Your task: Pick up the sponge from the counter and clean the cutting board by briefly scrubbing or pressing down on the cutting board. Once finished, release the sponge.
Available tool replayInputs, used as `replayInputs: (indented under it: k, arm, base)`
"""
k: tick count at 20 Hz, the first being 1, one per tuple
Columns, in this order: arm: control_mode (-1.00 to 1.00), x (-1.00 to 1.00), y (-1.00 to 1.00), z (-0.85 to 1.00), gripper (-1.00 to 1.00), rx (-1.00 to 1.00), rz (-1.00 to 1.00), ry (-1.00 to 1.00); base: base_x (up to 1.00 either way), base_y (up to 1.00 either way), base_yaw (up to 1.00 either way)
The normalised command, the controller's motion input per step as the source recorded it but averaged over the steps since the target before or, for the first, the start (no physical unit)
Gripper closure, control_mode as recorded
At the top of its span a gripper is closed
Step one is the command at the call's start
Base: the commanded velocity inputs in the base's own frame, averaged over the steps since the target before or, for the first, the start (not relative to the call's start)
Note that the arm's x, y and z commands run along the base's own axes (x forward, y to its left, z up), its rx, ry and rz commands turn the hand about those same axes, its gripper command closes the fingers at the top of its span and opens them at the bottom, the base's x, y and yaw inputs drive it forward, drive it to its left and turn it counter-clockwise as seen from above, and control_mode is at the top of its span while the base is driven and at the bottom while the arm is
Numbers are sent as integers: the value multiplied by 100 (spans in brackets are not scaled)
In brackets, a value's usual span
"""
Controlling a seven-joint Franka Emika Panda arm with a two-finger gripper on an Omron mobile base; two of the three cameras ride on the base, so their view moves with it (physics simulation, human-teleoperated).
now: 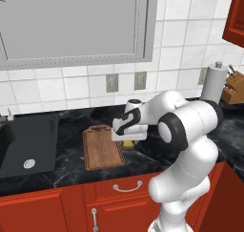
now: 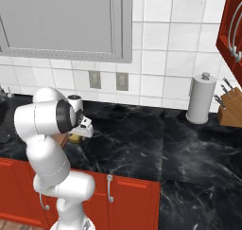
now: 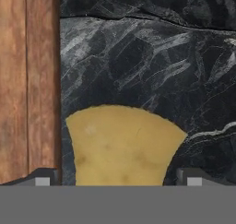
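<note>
Hand view: gripper [image 3: 115, 179] low, fingers spread, straddling sponge [image 3: 122, 144] on counter [image 3: 147, 66].

The robot arm [image 1: 188, 131] is smooth, shiny white, made of fat round tubes. Dark black rings show at its joints. The pincer [image 3: 115, 178] has two small dark tips, each with a little grey square.

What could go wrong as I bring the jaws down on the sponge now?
1. The sponge lies on the counter close beside the cutting board; the left fingertip could catch the board's rim.
2. The jaws stand open just outside the sponge's edges, so a slight offset might push it away rather than straddle it.
3. In the left base view the arm hides most of the sponge, so judge by the hand view.
</note>
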Motion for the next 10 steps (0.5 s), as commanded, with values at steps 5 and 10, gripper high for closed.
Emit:
replayInputs:
  k: [5, 10]
  arm:
    - [-100, 2, 1, -19, 100, 0, 0, 0]
    - [-100, 0, 0, -6, 100, 0, 0, 1]
  base:
    - [0, 0, 0]
    - [0, 0, 0]
